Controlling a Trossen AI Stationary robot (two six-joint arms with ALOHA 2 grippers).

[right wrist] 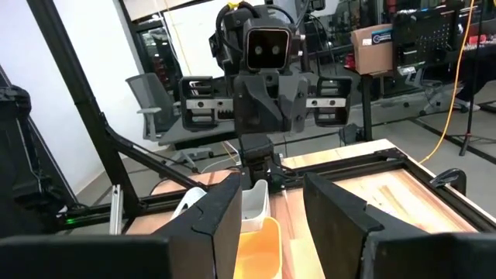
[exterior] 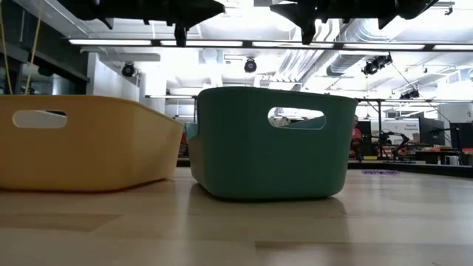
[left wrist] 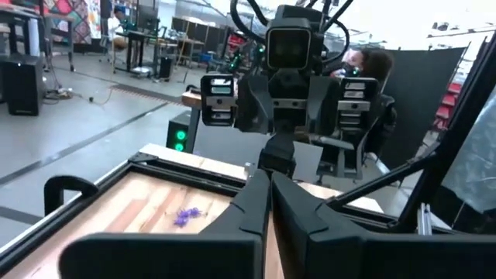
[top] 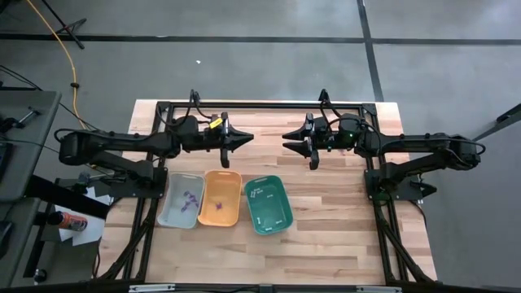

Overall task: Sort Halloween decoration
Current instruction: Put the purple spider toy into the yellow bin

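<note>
Counter [top: 342, 244], wooden: three trays in a row left of centre, touching or nearly so. Grey tray [top: 181, 200] on the left, orange tray [top: 221, 198] in the middle, teal tray [top: 269, 204] on the right, turned slightly askew.

Decoration count, from the high view:
- purple pieces [top: 190, 200]: a small cluster in the grey tray; individual count cannot be told.
- one purple speck [top: 218, 205] in the orange tray.
- white stick-like pieces [top: 256, 194] in the teal tray, about two, near its far end; long axes too small to tell.
- one more purple cluster [left wrist: 187, 216] lies loose on the counter in the left wrist view.

Left hand [top: 247, 139]: raised above the counter behind the trays, fingers pressed together, holding nothing.
Right hand [top: 286, 140]: raised, facing the left hand across a gap, fingers apart, nothing between them.

Low view: orange and teal tray walls block sight of their contents. A person sits in a chair beyond the counter.
</note>
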